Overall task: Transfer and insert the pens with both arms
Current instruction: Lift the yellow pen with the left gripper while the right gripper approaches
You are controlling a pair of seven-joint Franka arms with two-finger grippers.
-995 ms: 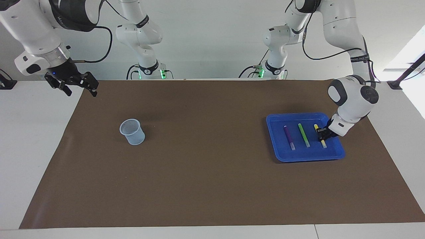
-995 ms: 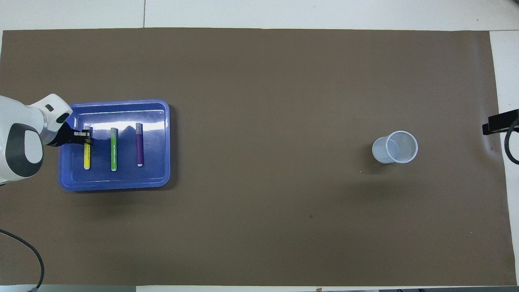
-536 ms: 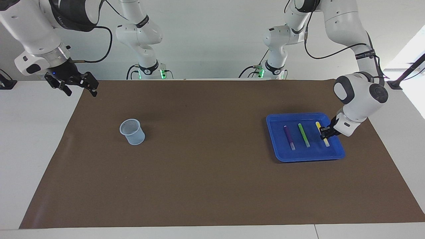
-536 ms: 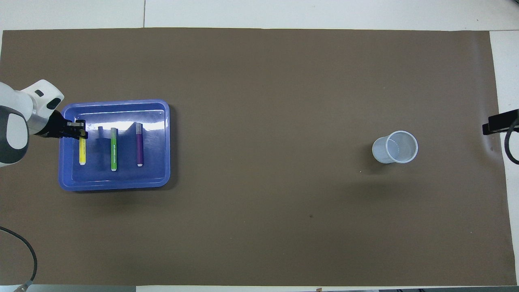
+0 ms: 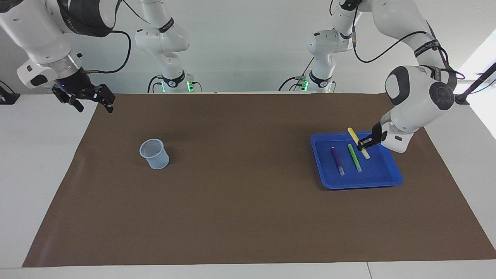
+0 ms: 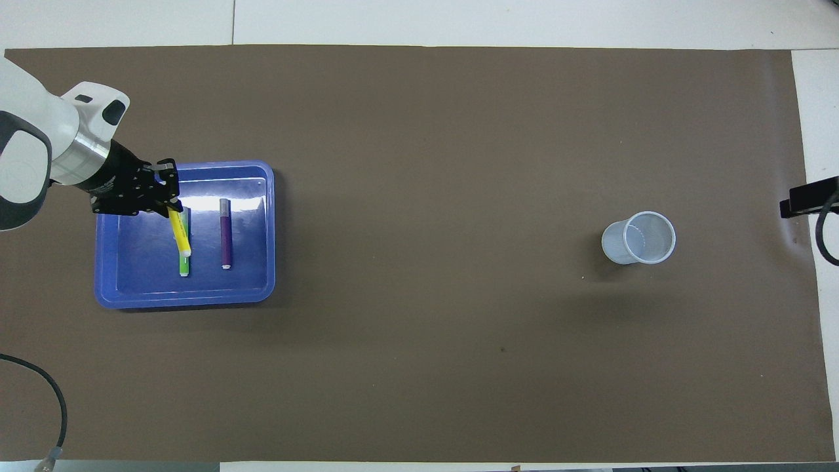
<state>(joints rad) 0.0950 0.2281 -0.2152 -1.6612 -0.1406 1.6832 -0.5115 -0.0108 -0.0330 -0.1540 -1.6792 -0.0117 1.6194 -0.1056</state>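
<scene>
My left gripper (image 5: pixel 363 144) (image 6: pixel 168 202) is shut on the yellow pen (image 5: pixel 355 138) (image 6: pixel 178 231) and holds it tilted in the air over the blue tray (image 5: pixel 389 179) (image 6: pixel 255 288). The green pen (image 5: pixel 355 159) (image 6: pixel 184 265) and the purple pen (image 5: pixel 336 159) (image 6: pixel 225 236) lie side by side in the tray. From above, the yellow pen covers part of the green one. My right gripper (image 5: pixel 92 101) waits open in the air over the table's edge at the right arm's end; only a dark part of it (image 6: pixel 805 196) shows in the overhead view.
A pale translucent plastic cup (image 5: pixel 155 154) (image 6: pixel 639 237) stands upright on the brown mat (image 5: pixel 232 201) (image 6: pixel 426 328) toward the right arm's end. The white bases of my two arms, with green lights (image 5: pixel 170 46), stand at the robots' edge of the table.
My left gripper closed on the yellow pen in the tray and lifted it up, moving toward the tray's middle. The right arm has not moved.
</scene>
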